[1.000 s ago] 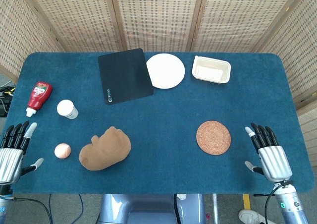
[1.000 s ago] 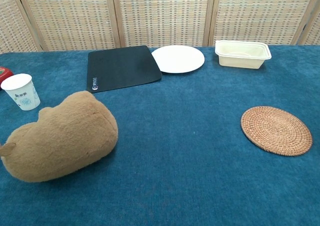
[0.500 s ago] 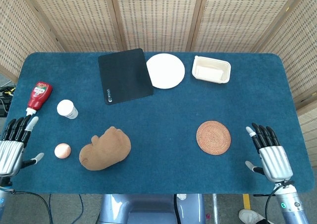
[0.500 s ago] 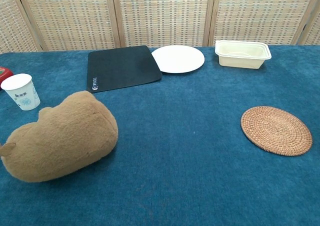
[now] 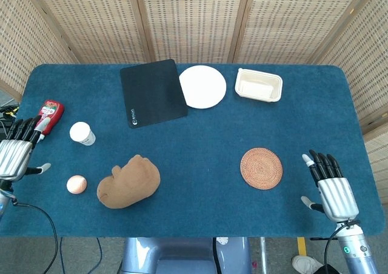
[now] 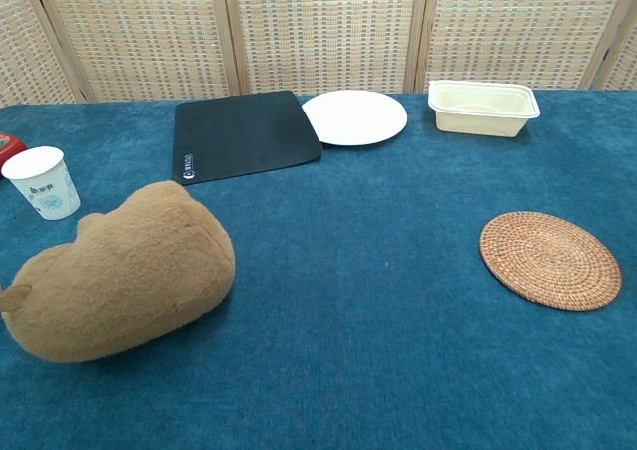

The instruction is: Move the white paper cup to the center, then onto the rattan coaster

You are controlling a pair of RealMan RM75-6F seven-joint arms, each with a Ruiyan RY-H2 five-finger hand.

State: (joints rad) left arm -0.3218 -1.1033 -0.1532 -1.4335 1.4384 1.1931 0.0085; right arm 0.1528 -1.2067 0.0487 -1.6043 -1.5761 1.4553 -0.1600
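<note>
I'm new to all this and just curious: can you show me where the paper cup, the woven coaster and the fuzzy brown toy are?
cup [image 5: 81,133], head view, on its open rim.
coaster [image 5: 261,168], head view, at its middle.
toy [image 6: 119,271], chest view, on its back.

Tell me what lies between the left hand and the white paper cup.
Only bare blue cloth separates the left hand from the white paper cup, per the head view; the ketchup bottle sits just behind that stretch.

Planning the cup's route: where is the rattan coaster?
In the head view, the rattan coaster lies on the table's right side, nearest the right hand, below the tray.
</note>
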